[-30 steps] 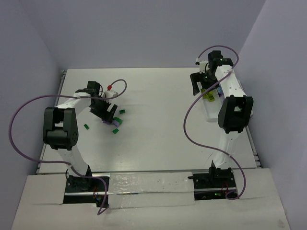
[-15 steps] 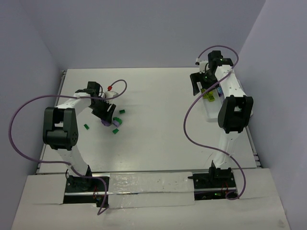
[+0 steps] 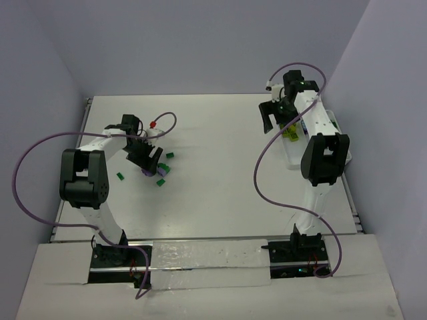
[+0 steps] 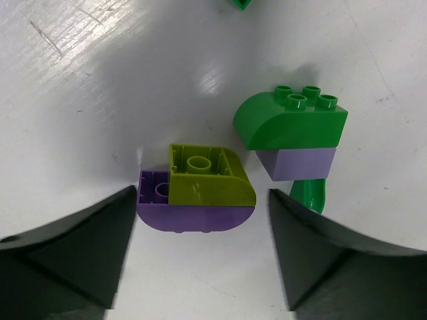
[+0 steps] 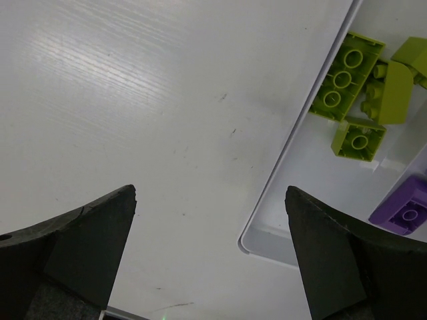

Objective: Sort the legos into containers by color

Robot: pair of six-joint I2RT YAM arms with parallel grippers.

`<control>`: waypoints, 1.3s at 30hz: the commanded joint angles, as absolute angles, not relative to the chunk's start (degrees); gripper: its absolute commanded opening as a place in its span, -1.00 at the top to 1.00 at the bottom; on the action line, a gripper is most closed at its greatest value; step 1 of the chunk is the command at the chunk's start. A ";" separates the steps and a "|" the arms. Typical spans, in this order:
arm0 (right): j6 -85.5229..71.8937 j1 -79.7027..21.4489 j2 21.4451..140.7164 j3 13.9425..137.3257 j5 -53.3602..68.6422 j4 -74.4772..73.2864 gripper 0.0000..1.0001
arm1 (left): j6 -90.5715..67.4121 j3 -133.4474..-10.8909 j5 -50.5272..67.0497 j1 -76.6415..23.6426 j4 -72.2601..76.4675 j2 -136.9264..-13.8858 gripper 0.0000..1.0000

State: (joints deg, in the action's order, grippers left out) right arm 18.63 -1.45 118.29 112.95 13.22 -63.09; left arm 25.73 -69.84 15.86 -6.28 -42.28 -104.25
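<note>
Plainly, the risk sits with the left gripper. Its jaws are wide apart, down at table level, and hold nothing; they straddle a yellow-green brick clipped on top of a purple brick. That pair is 2 colours joined as 1 piece. If the jaws close on it as it lies, both colours would probably go into the same container, so the pair likely needs splitting first.

At 2 o'clock from that pair in the left wrist view, just beside the right-hand finger, stands a second stack: a dark green brick on a lavender brick, with another green piece at its foot. A closing finger could nudge or tip this stack. The yellow-green brick has a rounded edge, too, so the pads may slide off it and flick it away.

On the table in the top view, the loose legos lie at about 9 o'clock, well apart from the tray at about 2 o'clock.

The right gripper hangs open and empty beside the tray's corner. The tray holds yellow-green bricks, and a purple piece lies at 5 o'clock from them (whether a rim divides them I cannot tell). A low move toward 3 o'clock could catch the tray's rim.
</note>
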 commanded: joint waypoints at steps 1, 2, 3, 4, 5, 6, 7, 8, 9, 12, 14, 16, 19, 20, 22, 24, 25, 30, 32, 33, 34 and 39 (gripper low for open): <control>17.81 -2.03 114.33 114.53 14.16 -63.52 -1.00 | 25.77 -69.67 17.83 -6.33 -42.67 -102.86 -0.63; 17.65 -2.15 114.25 114.61 14.25 -63.36 -1.00 | 25.84 -69.48 17.70 -6.31 -42.40 -103.01 -0.52; 17.56 -2.38 114.16 114.61 14.34 -63.27 -1.00 | 25.85 -69.24 17.38 -6.25 -42.09 -103.01 -0.46; 17.33 -2.51 114.04 114.60 14.48 -63.16 -1.00 | 25.94 -69.06 17.17 -6.33 -41.95 -103.00 -0.39; 16.79 -2.92 113.72 114.51 14.97 -62.90 -1.00 | 26.02 -68.91 16.69 -6.33 -41.47 -102.91 -0.23; 16.74 -3.10 113.62 114.41 15.36 -62.63 -1.00 | 26.11 -68.92 16.60 -6.33 -41.31 -102.82 -0.23; 16.23 -3.36 113.37 114.06 16.15 -62.18 -1.00 | 26.19 -69.03 16.54 -6.33 -41.29 -102.68 -0.18; 15.03 -3.57 112.55 113.02 18.38 -61.01 -1.00 | 26.20 -69.36 16.75 -6.33 -41.12 -102.08 -0.10; 13.55 -4.04 112.09 112.03 20.37 -60.20 -1.00 | 26.28 -69.57 17.22 -6.33 -41.06 -101.55 -0.04; 10.16 -4.86 109.48 105.64 31.84 -56.31 -1.00 | 26.37 -71.57 19.97 -6.33 -41.85 -99.03 0.01; 5.47 -6.10 105.42 101.17 37.69 -49.39 -1.00 | 26.71 -73.85 23.88 -6.33 -42.73 -97.42 0.04; 0.71 -7.56 102.27 96.15 42.90 -42.83 -1.00 | 26.63 -75.32 26.80 -6.33 -43.75 -95.10 0.06; -5.12 -11.37 100.83 93.45 46.90 -37.70 -1.00 | 26.56 -79.11 32.78 -7.15 -45.41 -92.02 0.07; -8.05 -12.65 100.90 93.51 49.36 -35.71 -1.00 | 26.63 -80.33 34.54 -7.83 -46.74 -91.14 0.07; -11.00 -14.17 101.60 93.96 51.68 -33.92 -1.00 | 26.19 -81.82 36.13 -10.47 -47.28 -89.98 0.07; -14.73 -16.72 102.22 95.06 53.94 -31.17 -1.00 | 25.66 -81.95 37.36 -13.41 -47.24 -88.09 0.08; -16.28 -17.57 102.40 95.38 54.37 -30.08 -1.00 | 25.15 -81.63 37.44 -14.69 -46.62 -87.47 0.08; -19.42 -22.53 103.68 97.19 54.36 -28.73 -1.00 | 22.90 -80.93 36.67 -22.07 -43.56 -84.39 0.09; -19.68 -23.94 104.25 97.21 54.20 -28.76 -1.00 | 22.30 -81.40 37.09 -23.59 -43.24 -84.20 0.09; -19.58 -24.42 104.42 97.20 53.95 -28.92 -1.00 | 22.04 -81.61 37.09 -24.06 -43.25 -84.21 0.09; -19.43 -25.23 104.51 97.12 53.80 -29.01 -1.00 | 21.79 -82.09 37.09 -24.79 -43.33 -84.29 0.10; -19.34 -27.07 104.77 95.89 54.49 -29.27 -1.00 | 21.36 -82.97 36.65 -26.28 -43.33 -84.55 0.10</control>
State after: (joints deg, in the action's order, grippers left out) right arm -18.46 -26.02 104.81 94.63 53.04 -31.05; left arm 22.48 -80.36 35.05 -25.26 -44.82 -85.73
